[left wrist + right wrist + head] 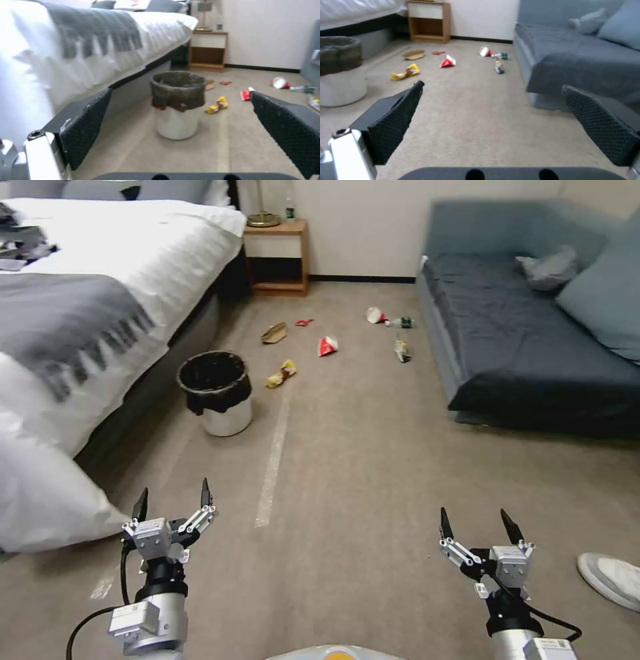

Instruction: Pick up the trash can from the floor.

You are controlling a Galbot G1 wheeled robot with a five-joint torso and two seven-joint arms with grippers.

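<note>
Both claws short of trash can [216,392]

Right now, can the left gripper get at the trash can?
Probably not yet. The left gripper is open and lined up with the trash can, bare floor between them, but the can stands well ahead; the path looks unobstructed.

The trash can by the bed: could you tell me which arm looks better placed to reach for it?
Probably the left. The trash can stands on the floor ahead of the open left pincer, centred between its fingers in the left wrist view. The open right pincer is off to the other side.
</note>
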